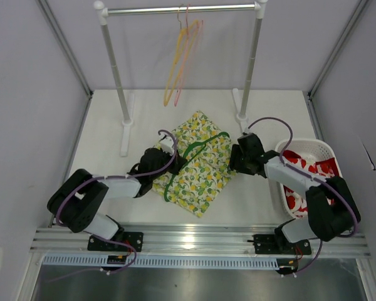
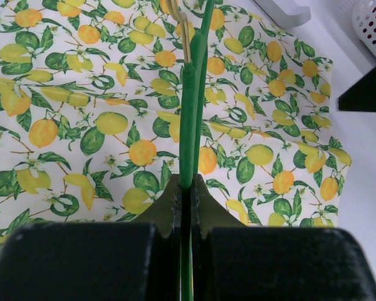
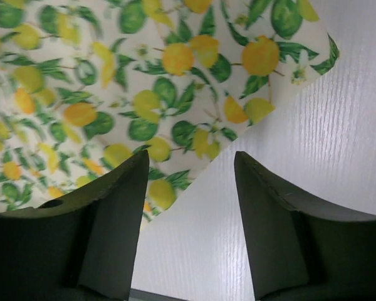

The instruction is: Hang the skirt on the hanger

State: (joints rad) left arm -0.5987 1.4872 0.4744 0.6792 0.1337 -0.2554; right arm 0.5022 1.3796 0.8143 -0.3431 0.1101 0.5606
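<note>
The skirt (image 1: pixel 197 166), white with a lemon print, lies flat on the table. A green hanger (image 1: pixel 194 152) rests across it. My left gripper (image 1: pixel 168 164) is shut on the hanger's green bar (image 2: pixel 189 125) at the skirt's left side; in the left wrist view (image 2: pixel 188 185) the bar runs up between the pressed fingers over the printed cloth (image 2: pixel 100 113). My right gripper (image 1: pixel 233 160) stands open at the skirt's right edge. In the right wrist view (image 3: pixel 191 164) nothing sits between its fingers, and the skirt's edge (image 3: pixel 144 94) lies just beyond them on the white table.
A metal clothes rail (image 1: pixel 182 9) stands at the back with a pink and a yellow hanger (image 1: pixel 180 59) on it. A white basket (image 1: pixel 304 150) holding red-and-white cloth (image 1: pixel 313 168) sits under the right arm.
</note>
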